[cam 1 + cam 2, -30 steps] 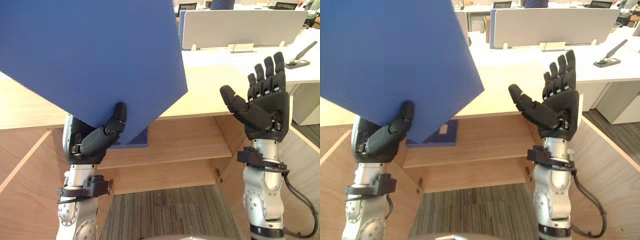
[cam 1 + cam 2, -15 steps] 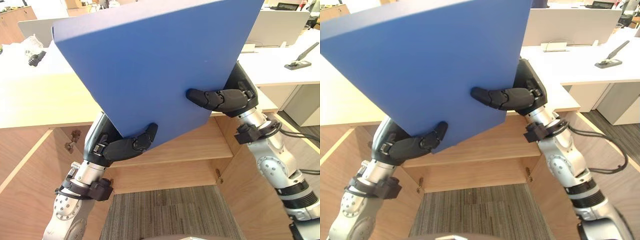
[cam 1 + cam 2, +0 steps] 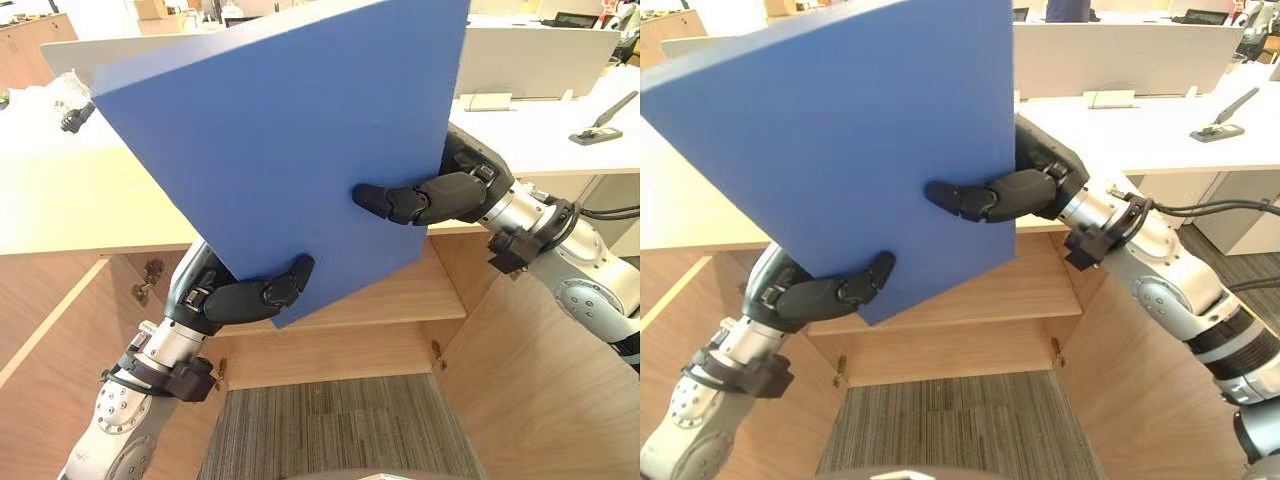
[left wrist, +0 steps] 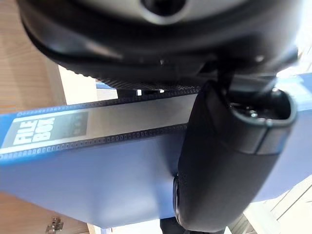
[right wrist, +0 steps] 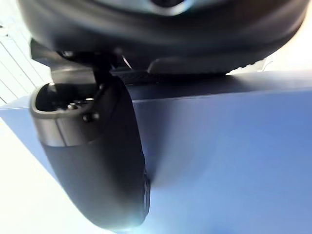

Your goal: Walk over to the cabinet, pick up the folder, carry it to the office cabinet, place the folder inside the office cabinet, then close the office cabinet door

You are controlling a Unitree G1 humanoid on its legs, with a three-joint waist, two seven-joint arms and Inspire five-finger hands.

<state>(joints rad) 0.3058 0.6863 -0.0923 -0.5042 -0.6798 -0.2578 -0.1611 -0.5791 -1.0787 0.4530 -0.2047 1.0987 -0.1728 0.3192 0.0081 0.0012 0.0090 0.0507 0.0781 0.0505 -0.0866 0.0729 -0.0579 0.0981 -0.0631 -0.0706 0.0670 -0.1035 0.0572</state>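
Centre frame, the robot's left hand [image 3: 250, 297] and right hand [image 3: 420, 198] clamp the blue folder [image 3: 290, 150] between them, thumbs pressed across its near face, fingers hidden behind it. The folder hangs tilted above the open office cabinet [image 3: 400, 295], whose wooden shelf shows at lower centre. Pickup and carry look done; placing it inside and closing the door [image 3: 540, 390], cut off at lower right, remain. The folder masks much of the pale surface [image 3: 70, 200] beyond.
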